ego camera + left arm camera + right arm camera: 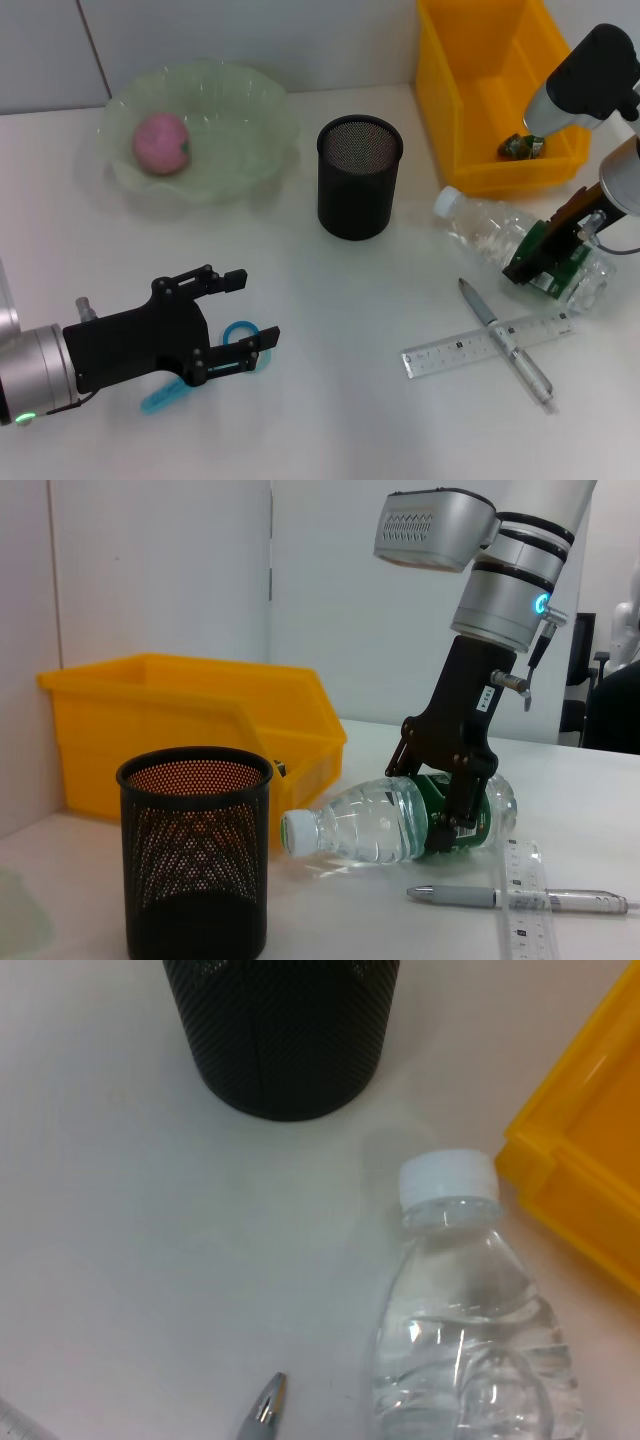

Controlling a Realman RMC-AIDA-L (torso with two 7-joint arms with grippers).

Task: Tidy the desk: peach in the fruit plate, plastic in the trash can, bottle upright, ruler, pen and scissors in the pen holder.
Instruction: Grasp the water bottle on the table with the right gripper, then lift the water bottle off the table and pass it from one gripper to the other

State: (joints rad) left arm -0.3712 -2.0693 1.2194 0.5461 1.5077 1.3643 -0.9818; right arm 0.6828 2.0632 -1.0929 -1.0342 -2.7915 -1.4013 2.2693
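Bottle [480, 225] lying on its side on the desk [330, 330], to the right of the pen holder [358, 178] and a little nearer the robot, white cap turned towards the holder, a bare strip of desk between cap and mesh wall. Clear plastic, green label around the far half. Cap end just beside the front edge of the yellow trash can [470, 100], which stands to the right of the holder and farther back; apart or touching there, cannot tell.

Right gripper [545, 262] down over the label end, on the side away from the holder. Fingers [455, 820] astride the bottle's body, spread wide and not closed on it. In the left wrist view the bottle lies flat on the desk between those open fingers.

Pen [505, 340] and ruler [450, 352] to the right of the holder and nearer the robot than the bottle, pen lying across the ruler, its tip pointing back towards the holder. Open desk between them and the holder's base.

A scrap of plastic [520, 147] inside the trash can, by its front wall.

Left gripper [248, 312] well to the left of the holder and nearer the robot, fingers wide apart, holding nothing, poised over the blue scissors [240, 330]. Peach [161, 143] in the fruit plate [250, 150], to the left of the holder, a gap between plate rim and holder.
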